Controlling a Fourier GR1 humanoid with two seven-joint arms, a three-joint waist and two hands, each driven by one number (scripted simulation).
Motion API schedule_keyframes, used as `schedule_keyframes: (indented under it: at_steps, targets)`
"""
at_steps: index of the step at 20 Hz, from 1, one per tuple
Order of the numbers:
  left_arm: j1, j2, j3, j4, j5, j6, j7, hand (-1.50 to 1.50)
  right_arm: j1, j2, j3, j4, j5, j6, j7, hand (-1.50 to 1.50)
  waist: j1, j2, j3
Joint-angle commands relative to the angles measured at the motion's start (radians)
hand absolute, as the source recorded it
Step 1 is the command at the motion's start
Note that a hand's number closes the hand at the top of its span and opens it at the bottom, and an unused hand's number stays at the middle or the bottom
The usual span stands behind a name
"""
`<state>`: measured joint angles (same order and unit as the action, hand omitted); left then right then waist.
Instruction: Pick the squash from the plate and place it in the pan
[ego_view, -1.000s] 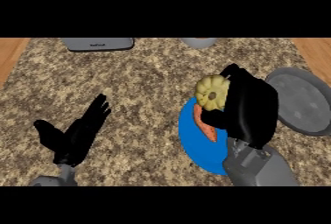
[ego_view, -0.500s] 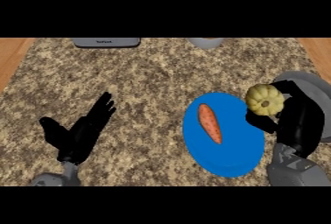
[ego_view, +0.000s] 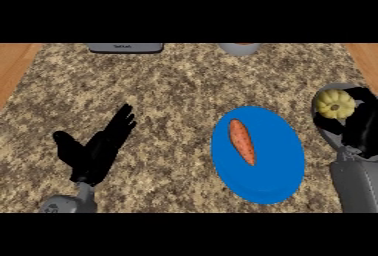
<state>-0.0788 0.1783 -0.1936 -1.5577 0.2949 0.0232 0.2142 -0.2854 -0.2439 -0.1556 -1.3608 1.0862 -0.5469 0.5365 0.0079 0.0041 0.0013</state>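
Left robot hand (ego_view: 96, 150) rests released on my near-left worktop (ego_view: 170, 85), fingers straight. Right robot hand (ego_view: 358, 125) curled around the squash (ego_view: 334, 103), which has travelled right off the blue plate (ego_view: 280, 175) in the last second and now sits over the grey pan (ego_view: 330, 127) at the right edge. Carry looks nearly done; letting go remains. Plate holds only an orange sweet potato (ego_view: 242, 141). Far edge: a grey appliance (ego_view: 125, 47) and bowl (ego_view: 238, 48), contents unseen.

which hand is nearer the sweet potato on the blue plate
Right. The right hand holds the squash just beyond the plate's right rim; the left hand rests farther left of the sweet potato.
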Motion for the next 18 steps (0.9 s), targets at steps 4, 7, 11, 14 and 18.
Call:
schedule_keyframes:
  at_steps: [4,7,11,14,18]
  targets:
    - [-0.03,0.01,0.016,-0.025,-0.001,-0.009,0.045,0.0,-0.115,-0.121,-0.183,0.333,-0.12,-0.25,-0.178,1.5,0.009,0.002,0.001]
    - [-0.055,-0.014,0.027,0.009,0.0,0.0,0.034,0.0,-0.187,-0.188,-0.236,0.527,-0.252,-0.305,-0.344,1.5,0.015,0.007,0.002]
    - [0.013,-0.035,-0.015,-0.024,-0.027,-0.005,0.005,0.0,-0.268,-0.249,-0.297,0.727,-0.357,-0.326,-0.515,1.5,0.027,0.007,0.003]
    - [-0.044,-0.028,0.021,0.05,-0.018,-0.034,-0.029,0.0,-0.304,-0.289,-0.343,0.844,-0.403,-0.337,-0.617,1.5,0.028,0.013,0.003]
    - [-0.013,-0.023,-0.001,0.003,-0.019,-0.039,-0.011,0.0,-0.292,-0.37,-0.337,1.002,-0.345,-0.179,-0.468,-1.5,0.054,0.02,0.002]
